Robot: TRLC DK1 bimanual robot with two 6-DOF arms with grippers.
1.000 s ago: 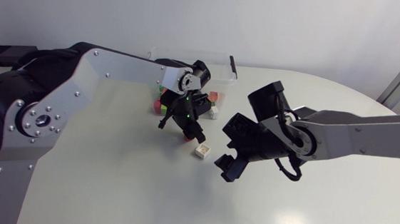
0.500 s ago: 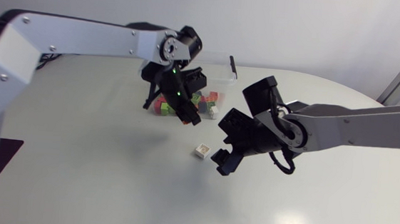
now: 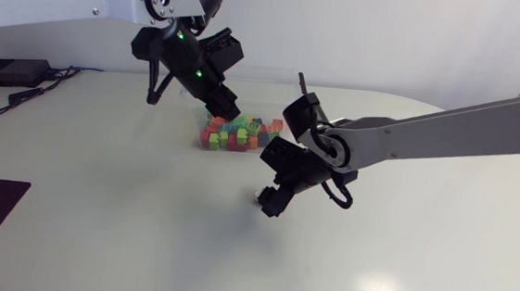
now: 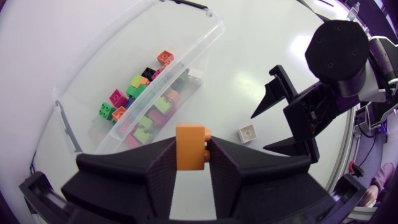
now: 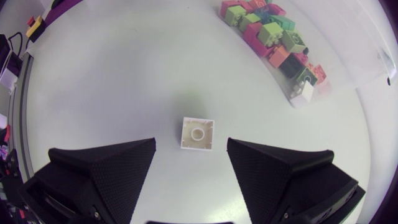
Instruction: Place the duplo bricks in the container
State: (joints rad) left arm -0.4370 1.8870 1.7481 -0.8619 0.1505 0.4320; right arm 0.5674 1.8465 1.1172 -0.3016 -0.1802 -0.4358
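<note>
Drop-off step: my left gripper [image 4: 193, 155], clamped on orange brick [image 4: 189, 138], needs release over container [image 4: 81, 74]; right gripper [image 5: 191, 155], spread wide, must descend onto white brick [image 5: 198, 133].

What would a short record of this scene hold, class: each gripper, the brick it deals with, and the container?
left gripper: shut on orange brick, raised near container
right gripper: open, over white brick
white brick: alone on table, stud down
container: clear, coloured bricks in or beside it
</note>
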